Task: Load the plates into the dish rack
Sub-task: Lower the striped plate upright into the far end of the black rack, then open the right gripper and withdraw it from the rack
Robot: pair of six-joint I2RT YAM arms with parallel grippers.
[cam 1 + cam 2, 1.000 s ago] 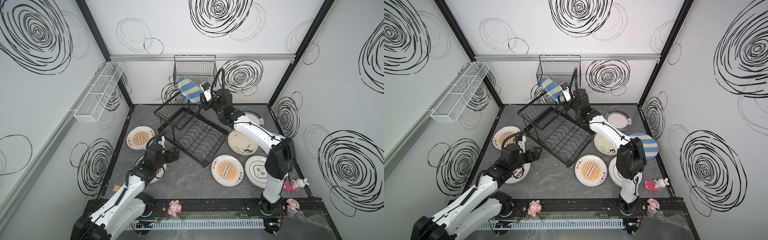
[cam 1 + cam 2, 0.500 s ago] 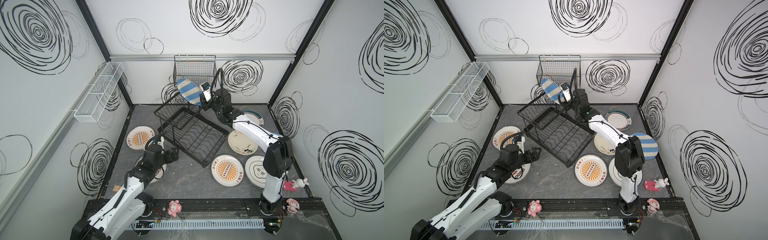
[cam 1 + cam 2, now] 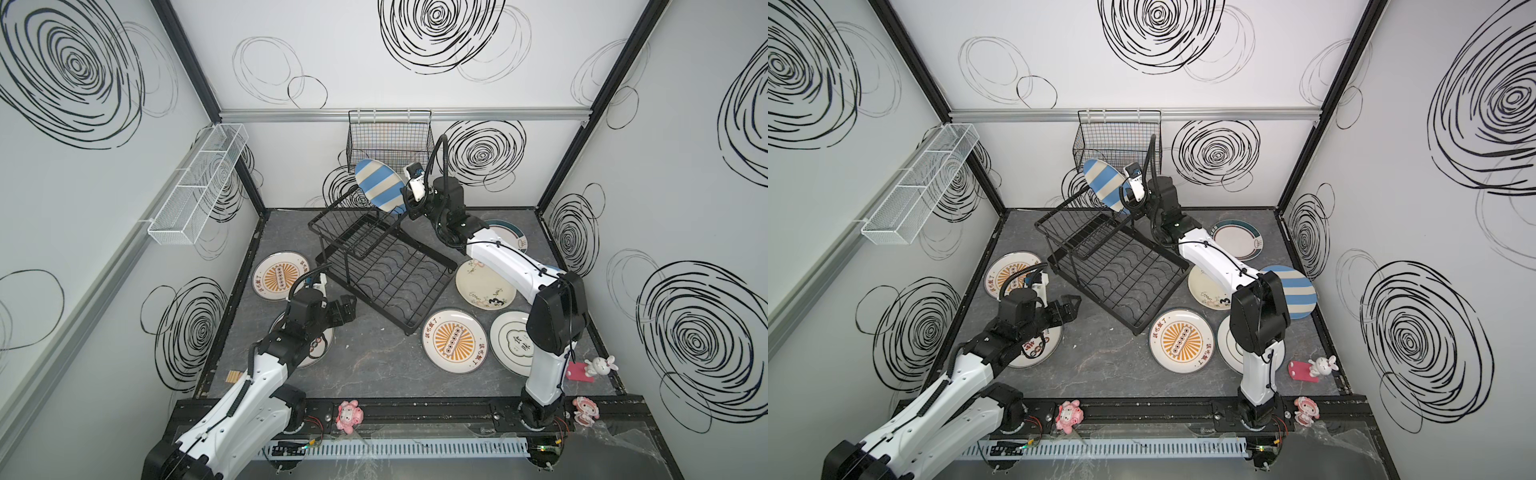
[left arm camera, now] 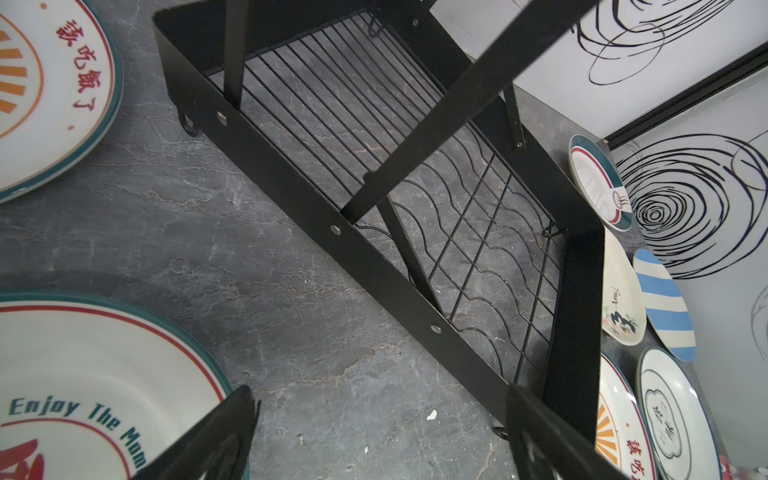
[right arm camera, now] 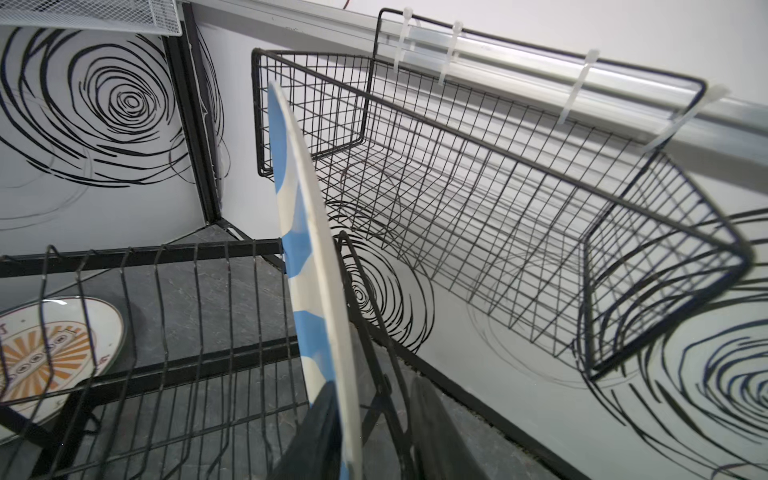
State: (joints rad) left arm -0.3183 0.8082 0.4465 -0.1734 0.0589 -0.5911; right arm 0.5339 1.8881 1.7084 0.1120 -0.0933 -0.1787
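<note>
The right end effector (image 5: 372,388) stands partly open astride the lower rim of a blue-and-cream striped plate (image 3: 380,187). The plate leans on edge in the upper tier of the dish rack (image 3: 399,286). The left end effector (image 4: 380,399) gapes wide and empty above the surface (image 3: 374,365), beside the rack. The other plates (image 3: 453,338) lie flat around it.

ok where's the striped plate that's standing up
In both top views the upright striped plate stands on edge at the back of the upper tier of the dish rack, just below the black wall basket, its lower rim inside the right gripper.
</note>
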